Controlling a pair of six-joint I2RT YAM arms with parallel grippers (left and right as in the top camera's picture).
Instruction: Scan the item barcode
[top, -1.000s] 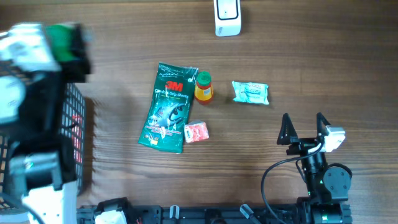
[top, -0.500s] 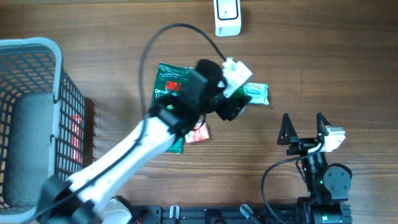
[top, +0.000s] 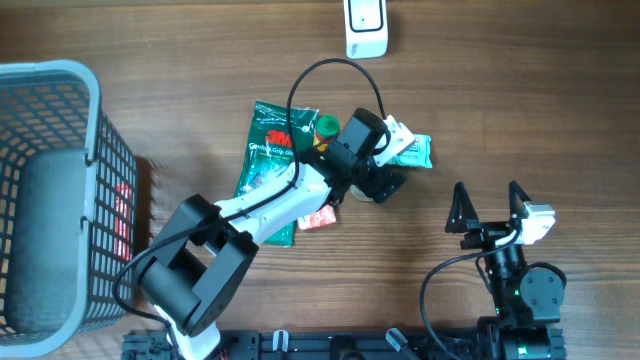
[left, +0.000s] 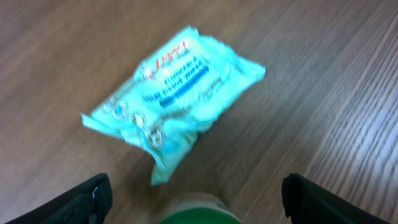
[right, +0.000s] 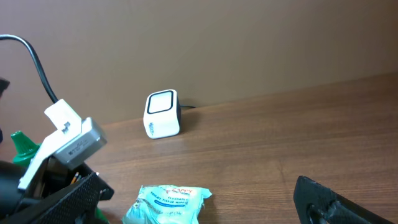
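My left gripper (top: 378, 183) hangs low over the table's middle, open, fingers (left: 87, 200) far apart. A round green-topped item (left: 199, 216) sits between them at the bottom edge of the left wrist view, touching neither finger. Just beyond lies a pale teal tissue pack (left: 171, 93) (top: 408, 150) (right: 168, 204). The white scanner (top: 366, 28) (right: 163, 114) stands at the far edge. My right gripper (top: 488, 200) (right: 199, 211) rests open and empty near the front right. No barcode shows in any view.
A green 3M glove bag (top: 268, 170), an orange bottle with a green cap (top: 327, 128) and a small red packet (top: 316, 213) lie left of the left gripper. A grey wire basket (top: 50, 68) stands at the left edge, something red (top: 123, 215) inside.
The left arm swung from over the basket to the middle of the table, beside the tissue pack, and its jaws widened. The right arm stayed still.
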